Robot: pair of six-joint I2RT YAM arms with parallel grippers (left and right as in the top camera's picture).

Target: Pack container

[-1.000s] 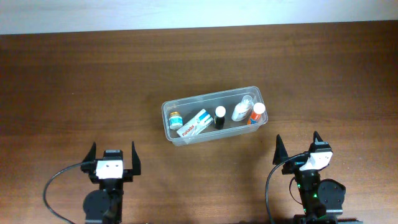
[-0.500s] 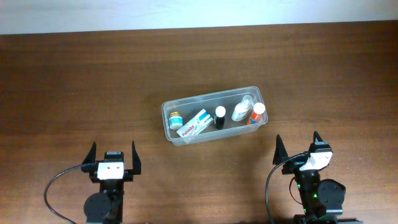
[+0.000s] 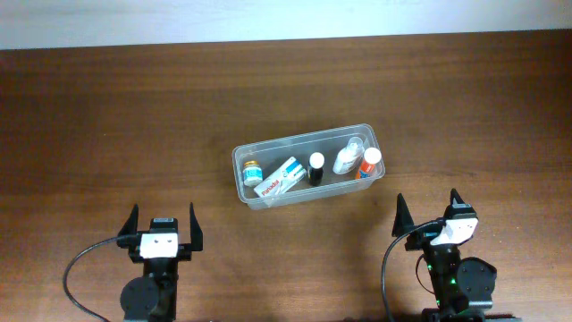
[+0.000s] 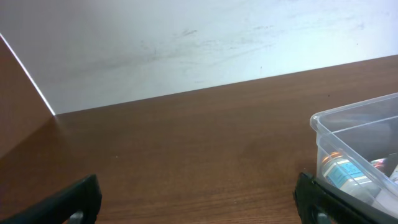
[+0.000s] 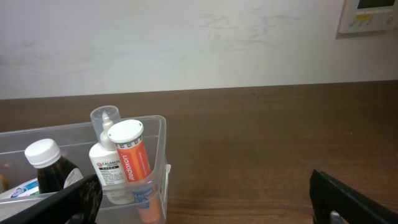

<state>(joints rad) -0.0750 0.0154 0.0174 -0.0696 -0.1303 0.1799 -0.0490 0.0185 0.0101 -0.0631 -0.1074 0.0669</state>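
Observation:
The clear plastic container (image 3: 239, 160) sits at mid-table. Inside lie a small jar (image 3: 253, 171), a white box (image 3: 279, 177), a dark bottle with a white cap (image 3: 315, 167), a white bottle (image 3: 345, 159) and an orange tube (image 3: 368, 164). My left gripper (image 3: 162, 224) is open and empty near the front edge, left of the container. My right gripper (image 3: 428, 213) is open and empty at the front right. The container's corner (image 4: 323, 122) shows at the right in the left wrist view. The white bottle (image 5: 106, 165) and orange tube (image 5: 132, 158) show in the right wrist view.
The brown wooden table (image 3: 107, 125) reaches to a white wall (image 3: 268, 18) at the back. A wall panel (image 5: 368, 15) is at the upper right in the right wrist view.

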